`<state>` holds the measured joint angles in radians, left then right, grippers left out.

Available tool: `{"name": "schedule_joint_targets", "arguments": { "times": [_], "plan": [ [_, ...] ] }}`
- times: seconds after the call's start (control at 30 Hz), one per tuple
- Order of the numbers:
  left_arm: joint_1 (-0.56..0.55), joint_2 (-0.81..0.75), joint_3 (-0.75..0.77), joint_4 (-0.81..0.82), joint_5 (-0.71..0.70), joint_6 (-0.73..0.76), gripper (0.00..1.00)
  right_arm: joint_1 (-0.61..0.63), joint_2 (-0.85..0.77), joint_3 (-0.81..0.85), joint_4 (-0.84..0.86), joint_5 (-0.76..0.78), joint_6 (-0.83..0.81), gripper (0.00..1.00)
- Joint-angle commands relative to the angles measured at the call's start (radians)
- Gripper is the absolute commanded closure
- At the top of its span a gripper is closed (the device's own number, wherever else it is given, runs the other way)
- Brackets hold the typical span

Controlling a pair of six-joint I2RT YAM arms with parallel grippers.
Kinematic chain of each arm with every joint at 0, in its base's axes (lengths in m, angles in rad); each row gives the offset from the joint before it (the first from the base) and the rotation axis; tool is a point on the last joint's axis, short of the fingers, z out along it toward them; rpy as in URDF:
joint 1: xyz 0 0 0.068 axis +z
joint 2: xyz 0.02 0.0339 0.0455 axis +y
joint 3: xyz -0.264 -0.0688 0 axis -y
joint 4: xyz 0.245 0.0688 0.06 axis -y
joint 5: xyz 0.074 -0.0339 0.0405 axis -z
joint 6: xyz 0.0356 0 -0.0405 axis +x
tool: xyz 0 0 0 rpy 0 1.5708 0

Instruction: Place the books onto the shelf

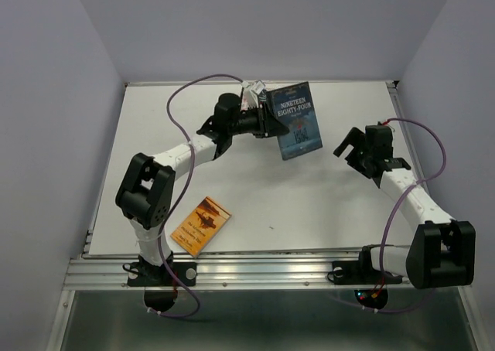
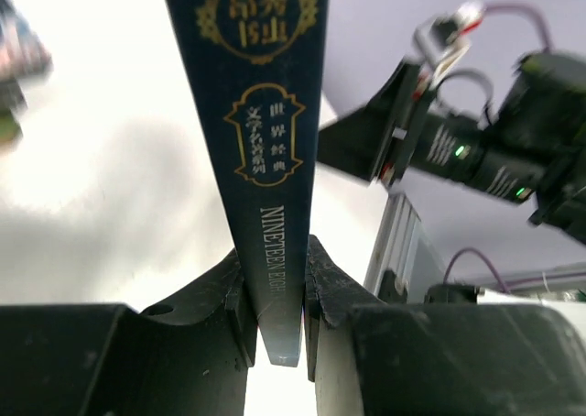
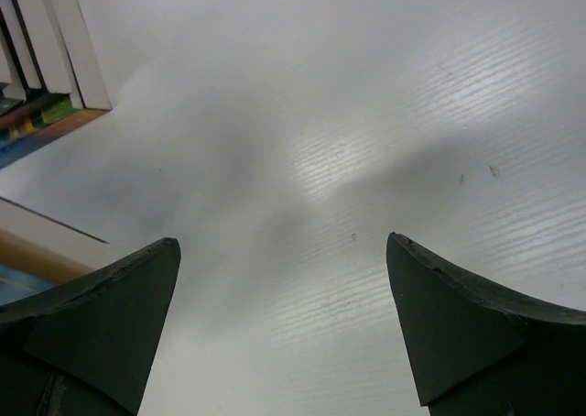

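Left wrist: blue book [image 2: 265, 141] cut off by top edge; spine title's end hidden inside left end effector [image 2: 277, 251]. Blurred shape [image 2: 16, 77] at left edge, unidentifiable.
Right wrist: row of books [image 3: 37, 59] cropped at corner.
Top: orange book [image 1: 201, 225] cover text too small.

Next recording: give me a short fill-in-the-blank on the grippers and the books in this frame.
1. The left gripper is shut on the blue book, titled Nineteen ____.
2. The right gripper holds nothing; its jaws stand ____.
3. The orange book lies flat on the table near the ____ arm's base.

Missing words: Eighty-Four; open; left.
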<state>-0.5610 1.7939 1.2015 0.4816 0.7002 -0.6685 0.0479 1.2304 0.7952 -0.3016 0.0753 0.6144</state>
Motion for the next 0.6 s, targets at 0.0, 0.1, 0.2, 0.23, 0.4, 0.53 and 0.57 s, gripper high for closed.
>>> {"name": "schedule_joint_targets", "arguments": {
  "times": [0.0, 0.1, 0.2, 0.23, 0.4, 0.53, 0.57],
  "plan": [
    [0.018, -0.080, 0.154, 0.098, -0.016, 0.060, 1.00, -0.002, -0.023, 0.042, -0.014, 0.080, 0.019, 0.00],
    [0.032, -0.045, 0.240, 0.071, -0.053, 0.057, 1.00, -0.002, -0.026, 0.041, -0.013, 0.089, 0.016, 0.00],
    [0.052, 0.019, 0.315, 0.052, -0.126, -0.012, 1.00, -0.002, -0.019, 0.042, -0.014, 0.087, 0.019, 0.00],
    [0.056, 0.036, 0.357, 0.046, -0.149, -0.046, 1.00, -0.002, -0.016, 0.045, -0.013, 0.077, 0.019, 0.00],
    [0.076, 0.182, 0.472, -0.020, -0.385, -0.195, 1.00, -0.002, 0.014, 0.061, -0.013, 0.040, 0.019, 0.00],
    [0.081, 0.274, 0.504, -0.058, -0.617, -0.431, 1.00, -0.002, 0.023, 0.068, -0.014, 0.021, 0.012, 0.00],
    [0.082, 0.285, 0.510, -0.072, -0.636, -0.469, 1.00, -0.002, 0.021, 0.067, -0.014, 0.021, 0.011, 0.00]
  ]
}}
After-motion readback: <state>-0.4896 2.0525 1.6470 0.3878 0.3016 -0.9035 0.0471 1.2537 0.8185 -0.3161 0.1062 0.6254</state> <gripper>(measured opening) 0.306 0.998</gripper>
